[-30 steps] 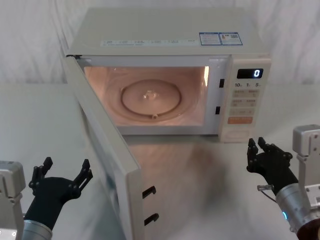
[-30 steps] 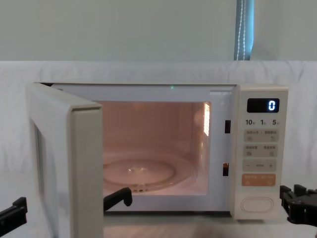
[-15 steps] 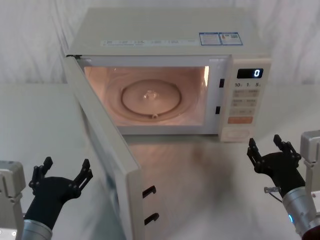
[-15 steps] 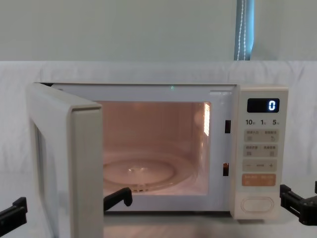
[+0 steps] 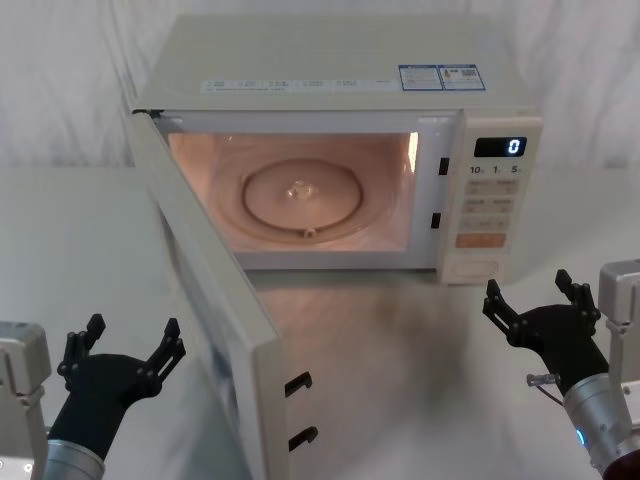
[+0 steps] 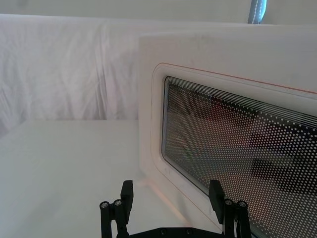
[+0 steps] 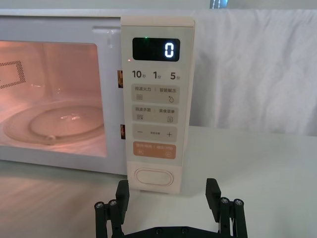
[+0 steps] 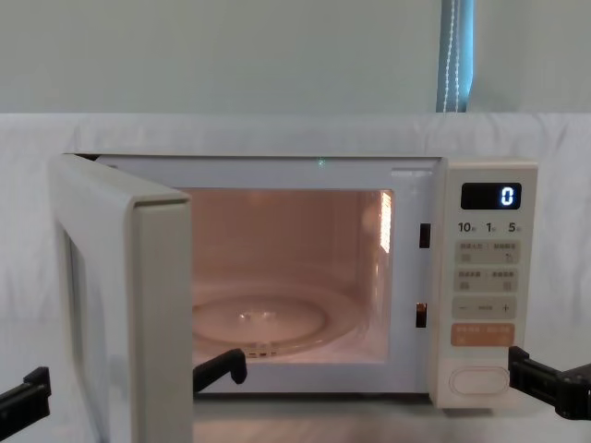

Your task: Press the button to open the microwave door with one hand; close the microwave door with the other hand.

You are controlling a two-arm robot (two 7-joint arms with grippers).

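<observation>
While the microwave door stood wide, the spread left pincer should push its outer face steadily; right pincer hung spread.

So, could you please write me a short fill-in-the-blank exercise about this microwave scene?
1. The broad cream-white microwave door with its dark window stands ____.
2. The display above the keys reads ____.
3. The wide cream oval button sits directly below the ____ rectangular key.
4. The left gripper, its jaws open, hovers on the door's ____ side.

Missing words: open; 0; orange; window
</observation>
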